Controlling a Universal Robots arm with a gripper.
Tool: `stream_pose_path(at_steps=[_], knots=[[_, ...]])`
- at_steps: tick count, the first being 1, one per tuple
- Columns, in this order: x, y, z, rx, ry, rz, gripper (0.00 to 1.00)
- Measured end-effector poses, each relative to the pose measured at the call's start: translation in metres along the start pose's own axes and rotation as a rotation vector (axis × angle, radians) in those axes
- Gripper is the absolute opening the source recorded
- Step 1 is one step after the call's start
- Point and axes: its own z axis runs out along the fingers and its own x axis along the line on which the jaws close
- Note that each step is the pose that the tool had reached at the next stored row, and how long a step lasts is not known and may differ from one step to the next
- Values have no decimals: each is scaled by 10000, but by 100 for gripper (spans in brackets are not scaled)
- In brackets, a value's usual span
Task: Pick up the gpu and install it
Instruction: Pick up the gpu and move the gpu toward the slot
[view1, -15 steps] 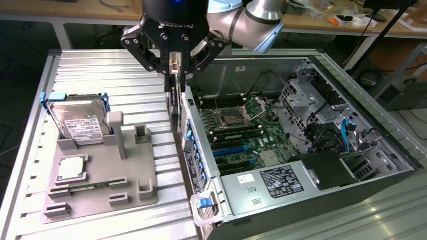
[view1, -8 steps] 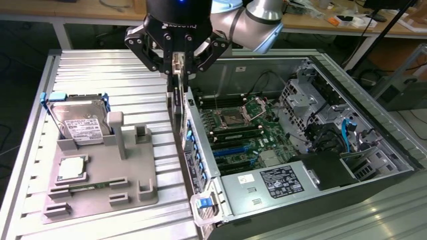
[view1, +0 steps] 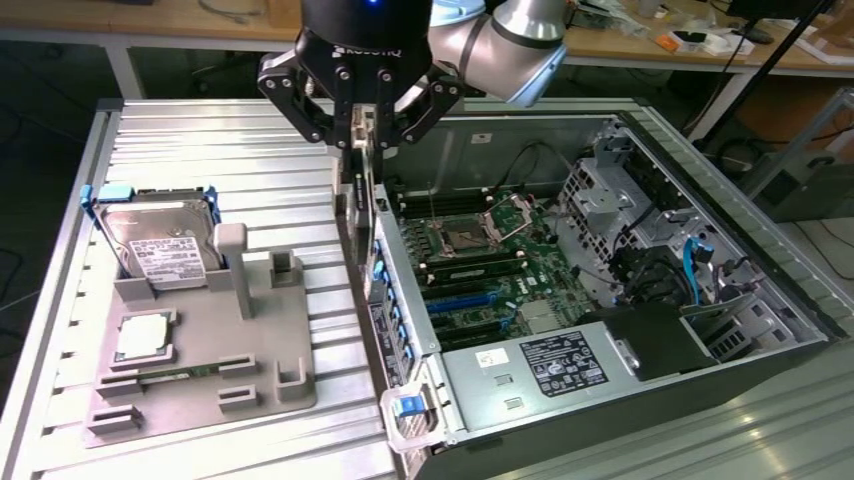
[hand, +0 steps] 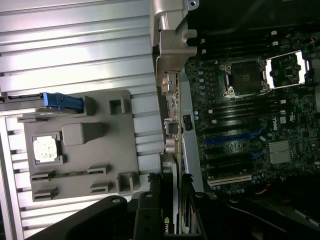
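Silver bracket first: the gpu (view1: 355, 200) hangs edge-on from the gripper (view1: 363, 140), bracket pointing away from the fingers. The jaws are mostly closed, clamped on the card's edge. It sits over the case (view1: 731, 215) wall, between the grey tray (view1: 300, 330) with 1 hard drive (view1: 160, 245) and the motherboard (view1: 481, 270), not slotted in yet.

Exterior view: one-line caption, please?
Black gripper holds the slim black gpu with silver bracket upright at the edge of the open computer case, beside the grey parts tray.
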Motion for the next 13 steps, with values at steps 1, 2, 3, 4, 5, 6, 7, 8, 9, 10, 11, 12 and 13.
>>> stream_pose_path(at_steps=[1,2,3,4,5,6,7,8,9,10,11,12,13], knots=[[-4,1,0,0,0,0,27],[-9,1,1,0,0,0,27],[-14,2,1,0,-1,0,27],[-19,3,1,0,0,0,27],[-23,3,1,0,0,0,27],[-28,4,2,0,0,0,27],[-32,4,2,0,0,0,27],[-37,5,2,0,0,0,27],[-41,5,2,0,0,0,27],[-56,7,3,0,0,0,27],[-74,10,4,0,0,0,27],[-91,12,5,0,0,-1,27],[-117,16,6,0,0,0,27]])
